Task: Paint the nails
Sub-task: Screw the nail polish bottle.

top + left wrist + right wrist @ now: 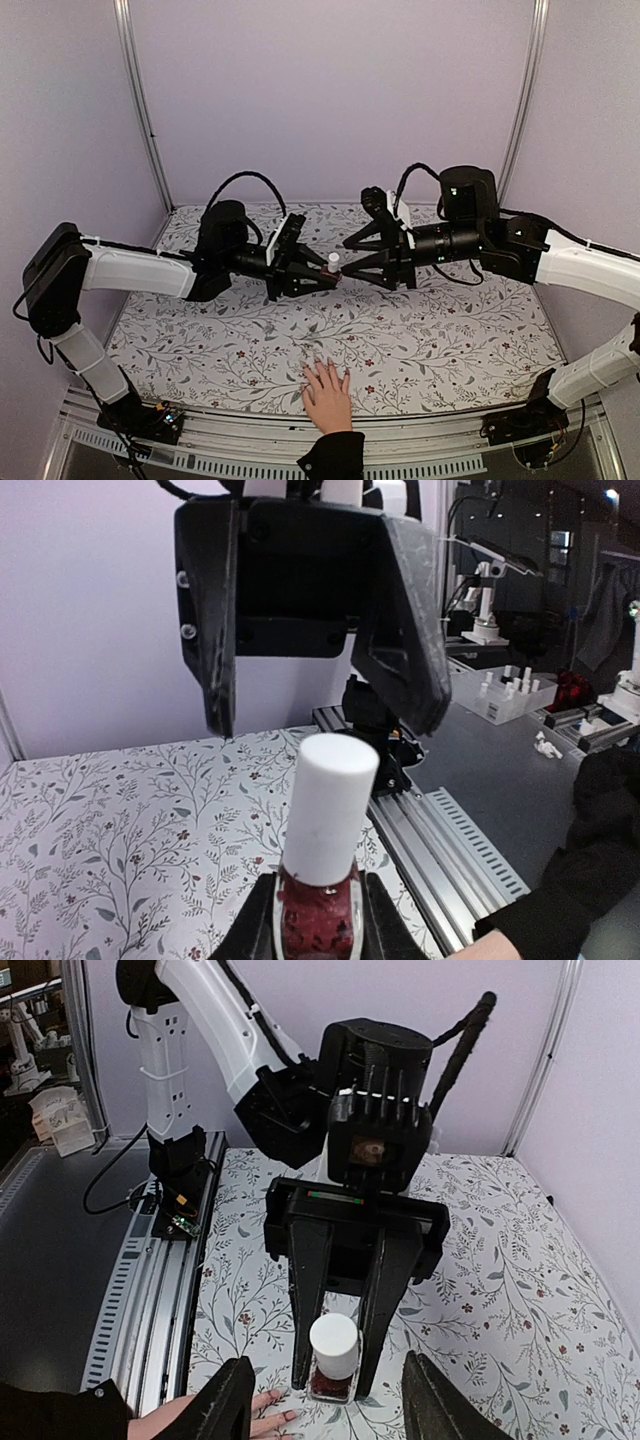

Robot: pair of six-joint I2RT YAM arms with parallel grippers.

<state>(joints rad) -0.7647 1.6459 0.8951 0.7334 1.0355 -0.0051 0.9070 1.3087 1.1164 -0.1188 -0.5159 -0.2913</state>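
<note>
Uncapping step: nail-polish bottle (333, 1375) held above the bench (450, 340), white cap (333, 1340) on.
My left hand (318, 925) clamps the dark-red bottle by its body. My right hand (328, 720) faces the cap with jaws wide, not touching it. The nails (322, 364) wait on the human hand (326, 392), flat at the bench's near edge. Next I'd close squarely on the cap and twist, keeping the bottle steady.

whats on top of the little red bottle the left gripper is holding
A white cap sits on the dark-red bottle, which the left gripper clamps. The right gripper hangs open just off the cap, not touching it. Whatever is under the cap is covered.
</note>
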